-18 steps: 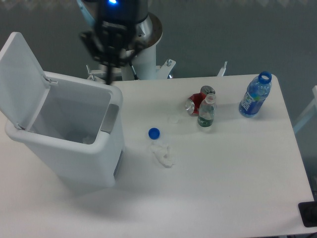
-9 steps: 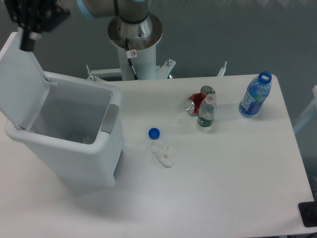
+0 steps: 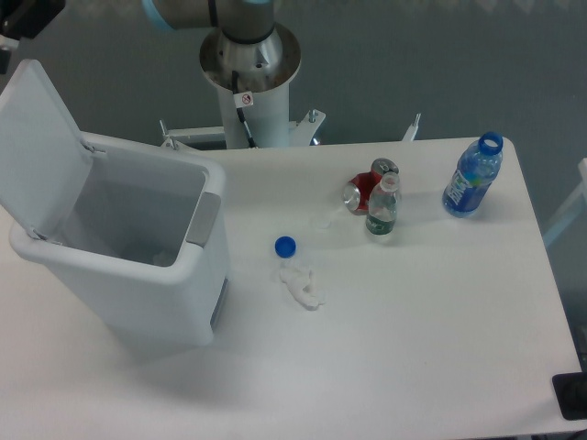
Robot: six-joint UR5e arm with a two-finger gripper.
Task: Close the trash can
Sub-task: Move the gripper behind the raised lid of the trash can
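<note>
The trash can is a large white bin at the left of the table, standing open. Its flat lid is tilted up and back at the far left, and the grey latch panel faces right. Something pale lies at the bottom inside. My gripper is at the top left corner of the view, just above and behind the lid's upper edge. Only a dark part of it shows, and its fingers are cut off by the frame edge.
The arm's round base column stands behind the table. On the table lie a blue cap, a crumpled white tissue, a crushed red can, a small clear bottle and a blue bottle at the far right.
My gripper has moved left from over the bin's back edge to the top left corner, mostly leaving the view. The lid and the table items have not moved.
</note>
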